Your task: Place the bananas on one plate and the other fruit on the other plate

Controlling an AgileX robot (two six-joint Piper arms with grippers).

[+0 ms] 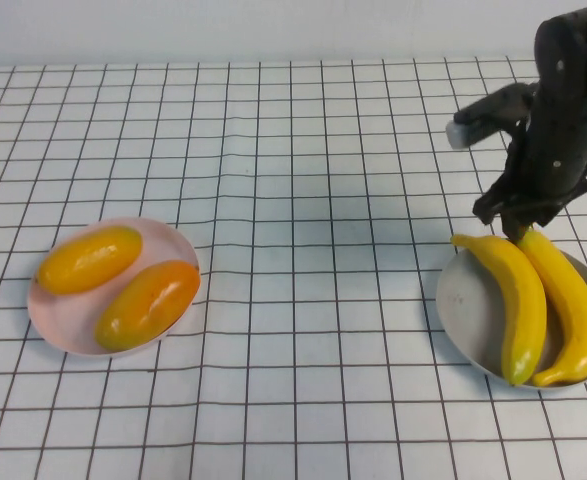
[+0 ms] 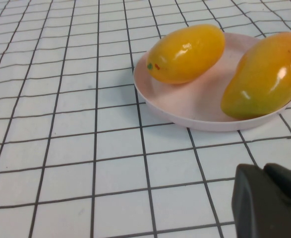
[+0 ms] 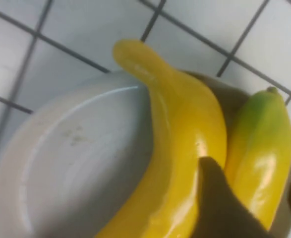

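Bananas (image 1: 518, 300) (image 1: 573, 305) lie side by side, touching, on the grey plate (image 1: 468, 310) at the right of the gridded worktop (image 1: 313, 200); their upper ends stick out past the plate's far rim, the left one's greenish tip toward the near rim, the right one's at the far rim. Right gripper (image 1: 518, 225) hangs just above those upper ends, arm coming down from the far right. In the right wrist view both bananas (image 3: 185, 144) (image 3: 259, 148) sit below the jaws, one dark fingertip (image 3: 219, 203) over the seam between them, the other at the frame edge beyond the greener banana; jaws spread apart, nothing clamped, the greener banana roughly in the gap between them. Grey plate (image 3: 61, 163) bare on the side away from the bananas.

Pink plate (image 1: 53, 325) at the left holds both mangoes (image 1: 90, 259) (image 1: 148, 304), yellow one farther, orange one nearer, close together. Left gripper (image 2: 269, 203) shows only as a dark corner in the left wrist view, low over the worktop near the pink plate (image 2: 185, 106), apart from it; its jaws shut, empty
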